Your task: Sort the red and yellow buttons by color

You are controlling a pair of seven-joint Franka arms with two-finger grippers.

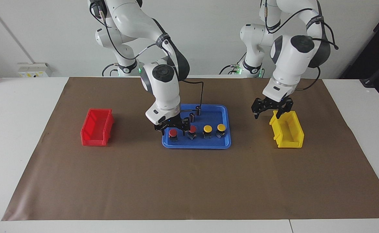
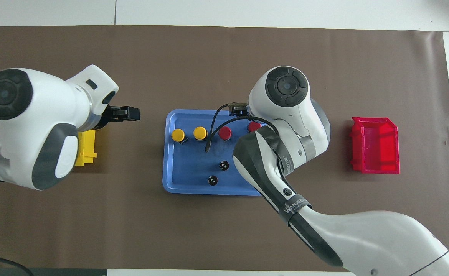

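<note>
Right gripper [image 1: 172,128] was coming down spread wide above the end red button [image 1: 173,133] in the tray's [image 1: 225,129] row, grasp step; next needed closing and a lift to the red bin [image 1: 96,127] at the tray's 9 o'clock in the facing view, while left gripper [image 1: 271,109], fingers apart and empty, was on the move by the yellow bin [image 1: 288,132].

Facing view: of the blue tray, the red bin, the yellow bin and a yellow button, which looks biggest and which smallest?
1. Blue tray, clearly the largest.
2. Red bin and yellow bin: they look about alike, so I would not rank one over the other.
3. Yellow button, by far the smallest, standing in the tray.
</note>
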